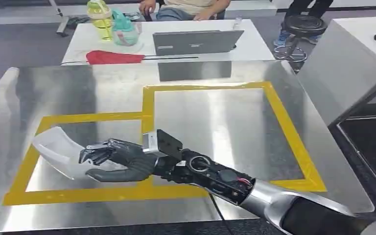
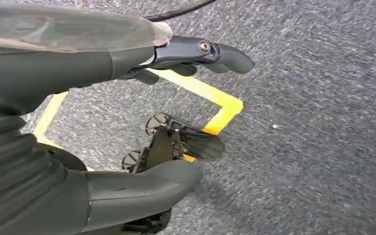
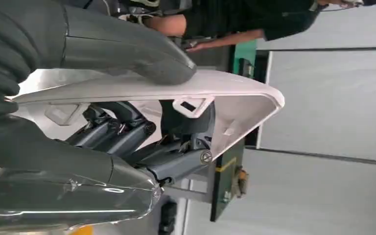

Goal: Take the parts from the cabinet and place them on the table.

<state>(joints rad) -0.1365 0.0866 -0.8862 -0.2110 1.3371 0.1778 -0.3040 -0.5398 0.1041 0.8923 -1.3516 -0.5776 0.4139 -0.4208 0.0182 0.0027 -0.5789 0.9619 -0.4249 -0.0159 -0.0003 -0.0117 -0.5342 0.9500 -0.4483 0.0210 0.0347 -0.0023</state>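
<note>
- Table (image 1: 215, 122): steel top with a yellow tape outline.
- Part (image 1: 58, 149): white curved shell, held low over the tape-marked zone's left end.
- Right hand (image 1: 120, 159): thumb and fingers clamp the part.
- Risk: the smooth shell may slide on the steel at release.
- Right wrist view: shows mounting tabs inside the part.
- Left hand (image 2: 196, 54): hangs above carpet, fingers apart, holding nothing.

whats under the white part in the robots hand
The steel table inside the yellow tape. The right hand grips the white part, hiding the spot beneath.
</note>
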